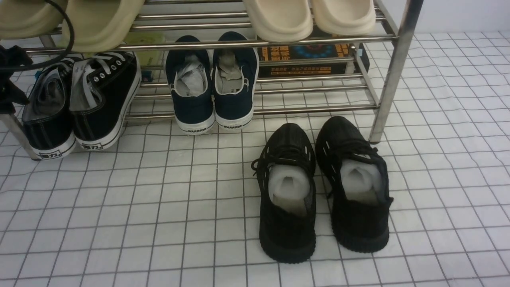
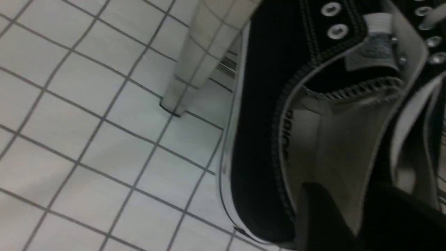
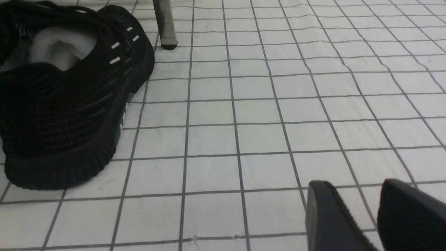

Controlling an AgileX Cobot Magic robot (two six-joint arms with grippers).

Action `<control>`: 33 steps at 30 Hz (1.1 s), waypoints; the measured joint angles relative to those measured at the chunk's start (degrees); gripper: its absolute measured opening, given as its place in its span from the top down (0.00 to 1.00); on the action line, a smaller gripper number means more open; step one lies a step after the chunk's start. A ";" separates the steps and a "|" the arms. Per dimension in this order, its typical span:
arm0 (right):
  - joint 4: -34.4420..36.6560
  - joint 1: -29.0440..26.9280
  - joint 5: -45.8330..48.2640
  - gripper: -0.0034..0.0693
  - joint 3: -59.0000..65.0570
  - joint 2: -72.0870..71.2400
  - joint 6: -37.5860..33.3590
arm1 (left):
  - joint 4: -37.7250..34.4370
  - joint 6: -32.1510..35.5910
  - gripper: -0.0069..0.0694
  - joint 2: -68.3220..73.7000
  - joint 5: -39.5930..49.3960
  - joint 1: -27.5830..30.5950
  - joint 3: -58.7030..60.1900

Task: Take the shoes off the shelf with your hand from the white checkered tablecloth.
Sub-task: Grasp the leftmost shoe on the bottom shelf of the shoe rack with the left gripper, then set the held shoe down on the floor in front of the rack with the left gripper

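two black fingers (image 2: 315,216) of the left gripper (image 2: 345,205) fill the near edge of the left wrist view. they are spread apart, one lying over the grey lining inside a shoe's opening, the other over its far wall. whether they already press the canvas cannot be told. this is one of the shoes (image 1: 79,107), the black canvas lace-up pair with white soles. the pair sits at the robot's left end of the shelf (image 1: 394,75), on the lowest tier, heels out and dipping towards the tablecloth (image 1: 159,199), close beside a front leg.

the step in hand looks like gripping the shoe. to do it well, the heel collar wall should sit squarely between the fingers before they close. the pull should then come straight back along the bars, clear of the leg and the twin shoe.

the right gripper (image 3: 362,223) hangs over bare cloth, fingers spread and holding nothing, near the black knit sneakers (image 1: 322,191) standing on the cloth.

writing: each canvas heel carries a small label (image 1: 93,146) with two characters, not surely readable. dark letters inside the shoe are cut off. the navy pair (image 1: 211,91) reads "warrior" on both heels. a dark box (image 1: 306,59) behind shows orange lettering too small to read. cream slippers (image 1: 279,16) sit on the tier above.
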 joint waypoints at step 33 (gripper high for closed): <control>0.00 -0.06 0.00 0.63 0.00 0.00 0.00 | 16.15 -1.46 0.89 -8.62 23.60 0.01 3.25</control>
